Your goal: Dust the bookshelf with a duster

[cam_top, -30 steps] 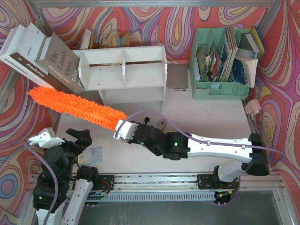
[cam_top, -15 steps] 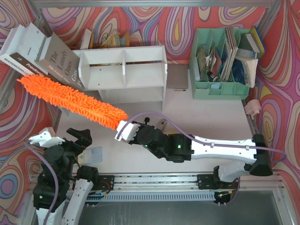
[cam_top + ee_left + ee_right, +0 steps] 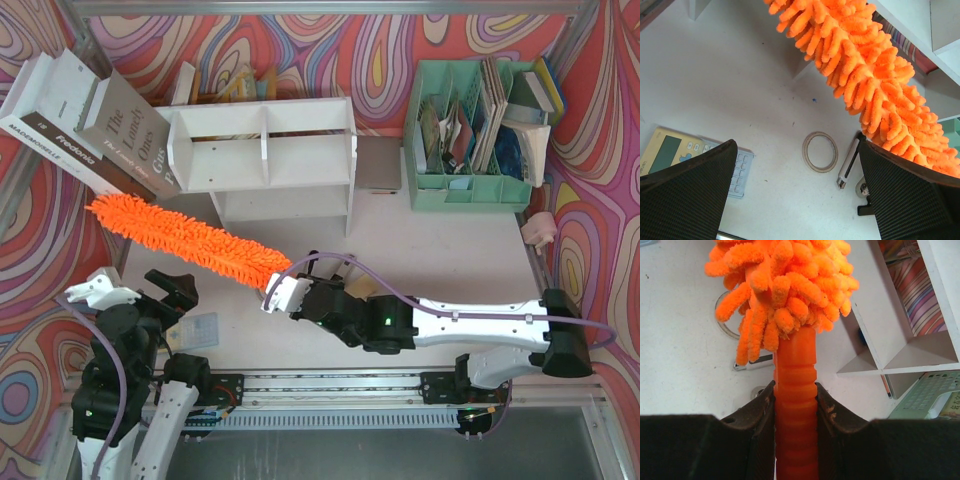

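The white bookshelf [image 3: 265, 150] stands at the back of the table, and its edge also shows in the left wrist view [image 3: 920, 20] and the right wrist view [image 3: 940, 300]. The fluffy orange duster [image 3: 185, 243] lies slantwise in front of the shelf's left half, its tip pointing left, apart from the shelf. My right gripper [image 3: 283, 293] is shut on the duster's ribbed orange handle [image 3: 796, 405], with the shaggy head [image 3: 782, 285] beyond the fingers. Low at the left, my left gripper [image 3: 130, 290] stands open and empty [image 3: 797, 150], with the duster [image 3: 875, 80] passing above it.
Stacked books [image 3: 80, 120] lean left of the shelf. A mint-green organizer [image 3: 470, 130] full of papers stands at the back right, with a pink object [image 3: 540, 230] near it. On the table lie a calculator [image 3: 670, 155], a thin ring [image 3: 820, 151] and a small metal stick [image 3: 848, 162].
The right gripper has drawn back toward the near edge and to the right with the duster. The duster's tip has come away from the books, down and rightward. The left arm stays still.
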`<state>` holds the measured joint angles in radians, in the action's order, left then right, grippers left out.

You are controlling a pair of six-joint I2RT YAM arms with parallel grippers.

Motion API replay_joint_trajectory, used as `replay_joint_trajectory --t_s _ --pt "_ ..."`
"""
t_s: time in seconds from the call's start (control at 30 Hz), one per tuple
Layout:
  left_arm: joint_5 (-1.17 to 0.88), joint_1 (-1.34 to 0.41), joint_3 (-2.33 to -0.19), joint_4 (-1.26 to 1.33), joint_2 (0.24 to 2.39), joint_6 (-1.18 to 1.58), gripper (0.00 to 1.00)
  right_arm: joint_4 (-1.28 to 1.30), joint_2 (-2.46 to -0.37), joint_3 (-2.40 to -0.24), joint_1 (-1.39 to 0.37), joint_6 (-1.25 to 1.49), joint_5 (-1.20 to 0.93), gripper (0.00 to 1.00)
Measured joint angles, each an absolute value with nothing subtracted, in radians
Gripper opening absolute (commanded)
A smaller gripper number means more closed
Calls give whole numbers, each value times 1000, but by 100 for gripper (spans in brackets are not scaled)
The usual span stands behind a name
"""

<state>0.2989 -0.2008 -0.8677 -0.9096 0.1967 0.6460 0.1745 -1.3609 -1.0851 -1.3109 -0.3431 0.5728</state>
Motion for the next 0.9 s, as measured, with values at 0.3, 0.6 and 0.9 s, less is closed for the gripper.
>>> replay_joint_trajectory --t_s 0.3,0.6,0.9 --pt "299 -200 -868 -910 197 646 98 211 -1312 -1168 -1311 -391 572 0" --pt "300 -200 -868 -910 198 646 98 181 -1177 -1173 -1311 -429 596 0" --pt "303 -200 -868 -911 213 646 98 215 -1140 -1015 -1311 -348 610 0"
